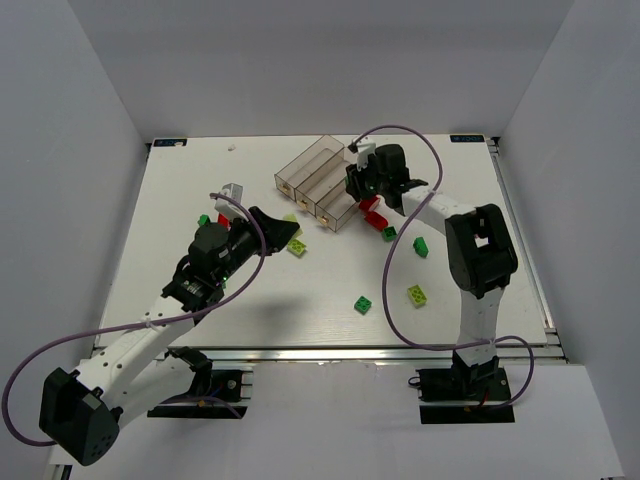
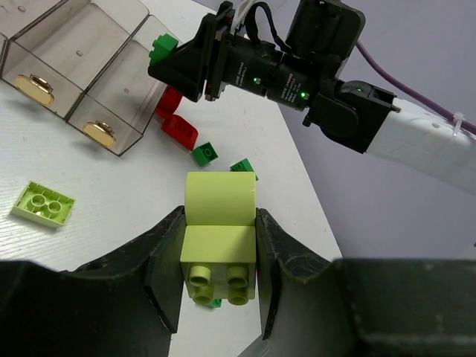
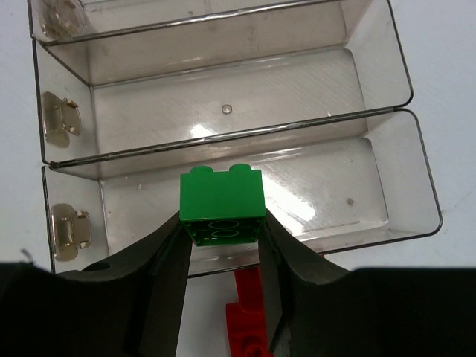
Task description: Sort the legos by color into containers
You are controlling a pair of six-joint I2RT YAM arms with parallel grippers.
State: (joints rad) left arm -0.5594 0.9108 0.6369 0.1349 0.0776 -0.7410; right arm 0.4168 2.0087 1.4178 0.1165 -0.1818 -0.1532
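Clamped between the left gripper's (image 2: 220,223) fingers is a pale yellow-green brick (image 2: 219,245), its studs toward the lens, a little way off the clasp end of the containers (image 2: 111,89). A second pale brick (image 2: 44,204) lies flat on the table (image 2: 111,223) near that same end. The right gripper (image 3: 223,223) squeezes a dark green brick (image 3: 223,197) over the near rim of the containers' end compartment. Red bricks (image 1: 373,212) lie just beside that compartment's outer wall. Other loose legos (image 1: 362,304) rest well apart from the containers, toward the arm bases. Blue labels (image 1: 168,141) at the table's far corners are too small to read.
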